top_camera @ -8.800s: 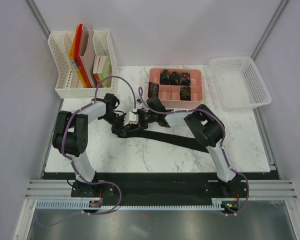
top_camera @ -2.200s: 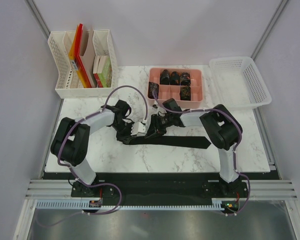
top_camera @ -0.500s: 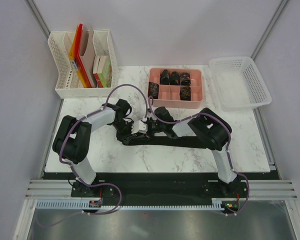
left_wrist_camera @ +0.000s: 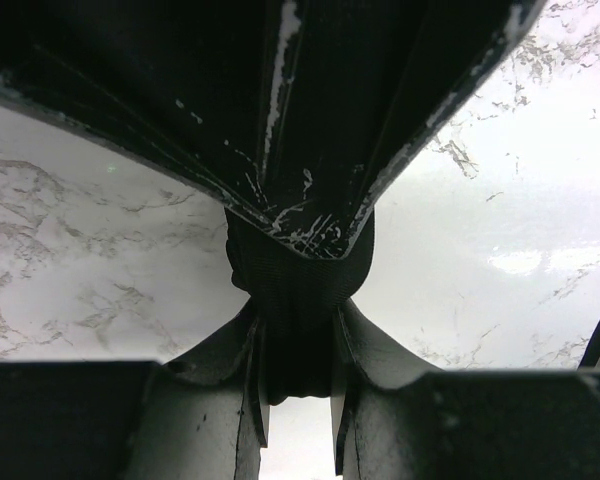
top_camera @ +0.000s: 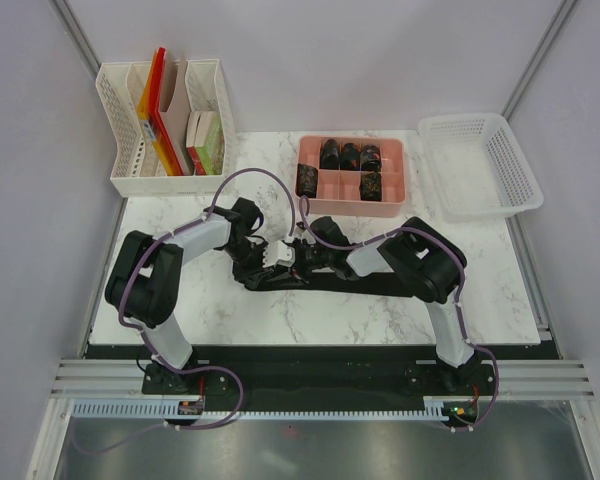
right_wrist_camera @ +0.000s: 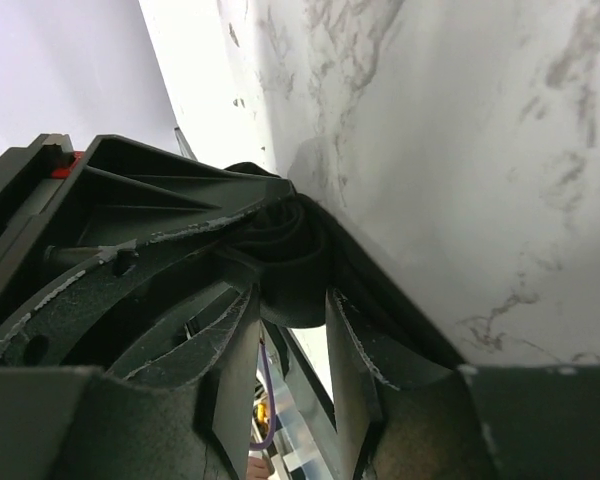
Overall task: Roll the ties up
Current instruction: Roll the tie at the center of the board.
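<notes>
Top external view: both arms are reaching into the middle of the worktop [top_camera: 310, 315], with the left tool [top_camera: 263, 256] and right tool [top_camera: 293, 258] meeting tip to tip. Tie [top_camera: 375, 284] is lying flat as a dark strip, running from the tools toward the right edge.

Left wrist view: left tool's fingers [left_wrist_camera: 248, 350] are sitting narrow, pinching the tie's coil [left_wrist_camera: 298, 275] between them. Right tool is pressing in from the opposite side.

Right wrist view: right tool's fingers [right_wrist_camera: 235, 360] are flanking the same coil. Cannot tell whether they are clamping it or standing off.

Rolled ties [top_camera: 349, 155] are sitting in the pink tray [top_camera: 355, 209] near the far edge.
</notes>
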{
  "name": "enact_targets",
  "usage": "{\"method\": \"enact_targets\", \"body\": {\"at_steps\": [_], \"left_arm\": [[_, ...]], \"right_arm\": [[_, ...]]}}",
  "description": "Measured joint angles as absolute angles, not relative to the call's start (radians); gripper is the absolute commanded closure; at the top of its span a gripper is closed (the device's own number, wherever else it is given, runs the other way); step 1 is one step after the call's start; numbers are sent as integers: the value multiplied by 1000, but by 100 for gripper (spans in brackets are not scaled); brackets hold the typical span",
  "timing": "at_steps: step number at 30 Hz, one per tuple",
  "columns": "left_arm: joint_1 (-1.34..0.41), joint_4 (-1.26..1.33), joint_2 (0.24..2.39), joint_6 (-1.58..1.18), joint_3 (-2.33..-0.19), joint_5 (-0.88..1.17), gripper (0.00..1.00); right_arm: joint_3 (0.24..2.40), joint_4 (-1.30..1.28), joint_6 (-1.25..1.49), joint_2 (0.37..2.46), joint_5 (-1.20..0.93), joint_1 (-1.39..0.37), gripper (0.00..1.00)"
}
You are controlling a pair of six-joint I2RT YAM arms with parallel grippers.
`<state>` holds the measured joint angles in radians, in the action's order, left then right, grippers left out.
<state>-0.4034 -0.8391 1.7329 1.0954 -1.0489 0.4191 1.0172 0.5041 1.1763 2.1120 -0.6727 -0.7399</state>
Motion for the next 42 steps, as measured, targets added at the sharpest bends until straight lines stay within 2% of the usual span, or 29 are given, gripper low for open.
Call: {"method": "enact_targets", "body": {"at_steps": [3, 5, 6, 7, 8, 9, 12, 21, 31, 42], "left_arm": [[-403, -839, 1733, 1095, -1049, 419, 72], [-403, -839, 1733, 1095, -1049, 419, 71], [-403, -839, 1733, 1095, -1049, 419, 71], [-403, -839, 1733, 1095, -1049, 419, 69], [-403, -839, 1733, 1095, -1049, 419, 67], [-403, -839, 1733, 1095, -1049, 419, 63], [-398, -840, 1733, 1089, -1049, 425, 51], [-313, -863, 1728, 1081, -1049, 498, 37], [-300, -797, 1614, 1082, -1012, 564, 30], [-321, -738, 1627, 1099, -975, 610, 31]], "right_arm": [[1017, 514, 1180, 2112, -672, -743, 60], [1017, 517, 1181, 2112, -672, -744, 67], [1017, 518, 1182, 2112, -672, -744, 73], [1017, 519, 1182, 2112, -672, -744, 89], [1017, 522, 1182, 2113, -672, -744, 98], [1017, 527, 1186, 2113, -672, -744, 100], [1017, 532, 1177, 2114, -676, -742, 100], [997, 500, 1096, 2123, -711, -693, 100], [1001, 502, 1053, 2138, -736, -682, 100], [1003, 500, 1020, 2138, -741, -682, 100]]}}
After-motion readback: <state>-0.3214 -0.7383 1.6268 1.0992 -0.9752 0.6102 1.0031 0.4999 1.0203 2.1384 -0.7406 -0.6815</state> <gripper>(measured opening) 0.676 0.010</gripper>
